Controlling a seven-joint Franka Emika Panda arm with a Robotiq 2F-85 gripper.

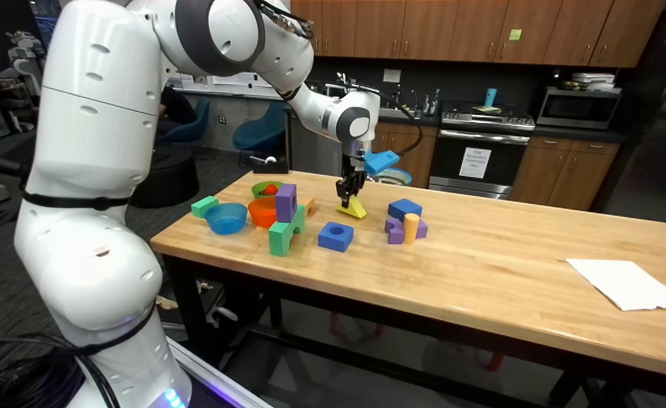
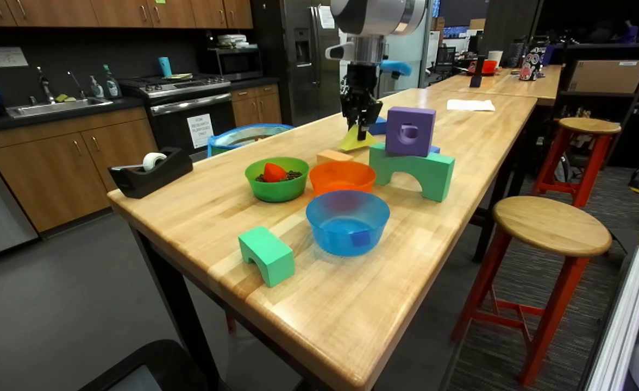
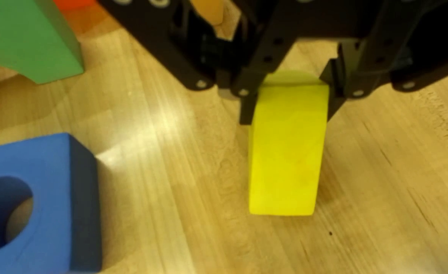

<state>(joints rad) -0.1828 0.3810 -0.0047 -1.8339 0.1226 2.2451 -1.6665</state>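
Pinching with the tool [image 3: 290, 97] across the narrow width of a yellow wedge [image 3: 287, 152], pressing on both flanks around its top ridge. Hanging down from the single arm [image 1: 321, 107] and gripping at the peak, so having the wedge straight below, centred rather than off to either side. Showing in the wrist view a long sloping face, running downward from the ridge and so lying crosswise, at roughly a right angle, to the closing direction of the tool. Appearing to touch the counter [image 1: 508, 249] along the wedge's base, without revealing for certain whether bearing fully on it.

Seeing near the wedge, at the lower left of the wrist view, a blue block [image 3: 52, 205] with a round hole, not touching. Seeing at the upper left there a green arch [image 3: 29, 34], bearing a purple block [image 2: 398, 146] on top in both exterior views. Seeing an orange block [image 2: 334, 156] close to an orange bowl [image 2: 342, 184], and, to the right of the wedge in an exterior view, an orange cylinder [image 1: 411, 228] standing upright beside some purple pieces [image 1: 395, 235].
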